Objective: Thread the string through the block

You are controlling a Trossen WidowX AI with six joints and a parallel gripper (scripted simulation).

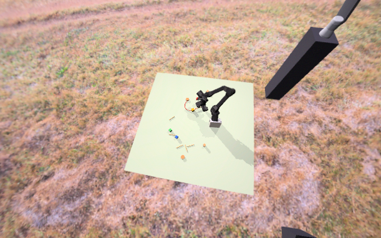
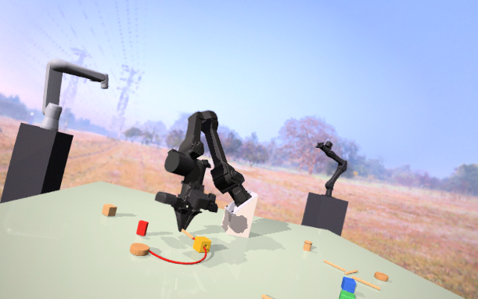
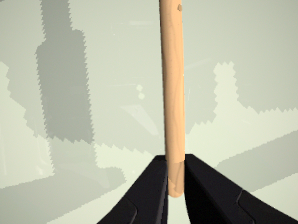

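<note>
The yellow block (image 1: 192, 109) (image 2: 202, 244) stands on the table. The red string (image 1: 185, 106) (image 2: 181, 263) runs from the round wooden button (image 1: 187, 99) (image 2: 139, 249) in a curve into the block's hole. A short red piece shows on the block's other side, joined to the wooden stick (image 2: 188, 234) (image 3: 173, 80). My gripper (image 2: 182, 229) (image 3: 173, 164) is shut on the stick near its free end, low over the table. The stick is wholly outside the block, pointing back toward it. The wrist view does not show the block. In the top view the arm hides the fingertips.
A red block (image 1: 197, 98) (image 2: 142, 228) and a wooden cube (image 2: 109, 210) stand beyond the button. A green cube (image 1: 170, 130), a blue cube (image 1: 176, 137), a wooden cylinder (image 1: 204, 145) (image 2: 307, 246), a wooden disc (image 1: 183, 157) (image 2: 381, 276) and several loose sticks lie farther off.
</note>
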